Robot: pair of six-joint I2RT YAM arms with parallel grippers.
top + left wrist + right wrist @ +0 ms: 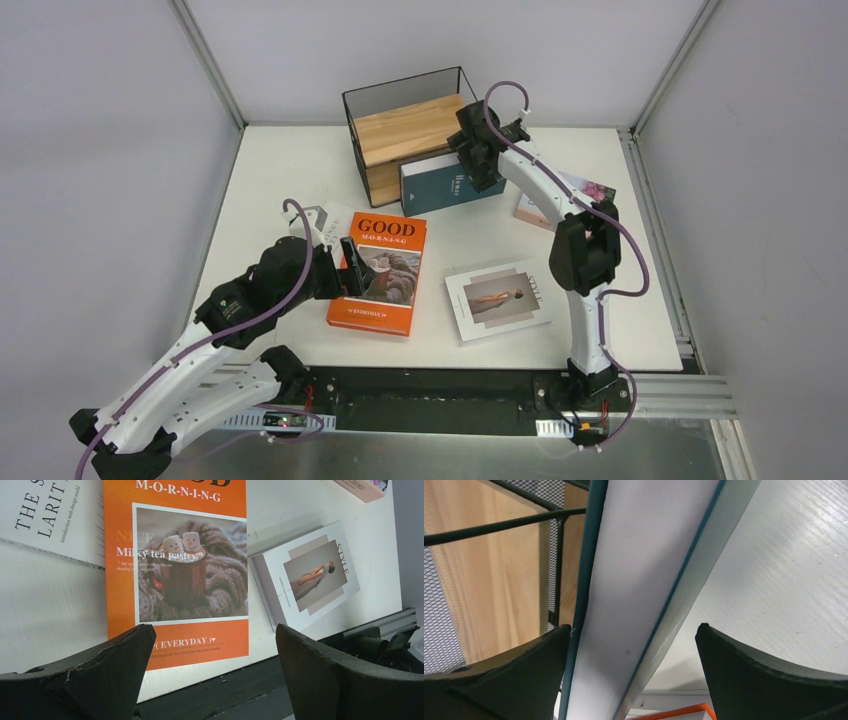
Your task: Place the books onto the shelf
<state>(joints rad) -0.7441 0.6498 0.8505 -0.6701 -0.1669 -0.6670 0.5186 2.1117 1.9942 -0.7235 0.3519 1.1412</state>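
Right gripper (634,630) wide open astride the teal book (447,186), on edge beside the shelf (408,127)

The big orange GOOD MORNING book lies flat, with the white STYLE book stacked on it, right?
No. The white STYLE book lies on the white table beside the big orange GOOD MORNING book, apart from it; the top external view shows the gap.

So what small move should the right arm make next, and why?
Probably close the right pincer on the teal book. The pincer is open, and the book, standing on edge by the shelf, lies between its jaws. A grip seems the step needed before lifting the book in.
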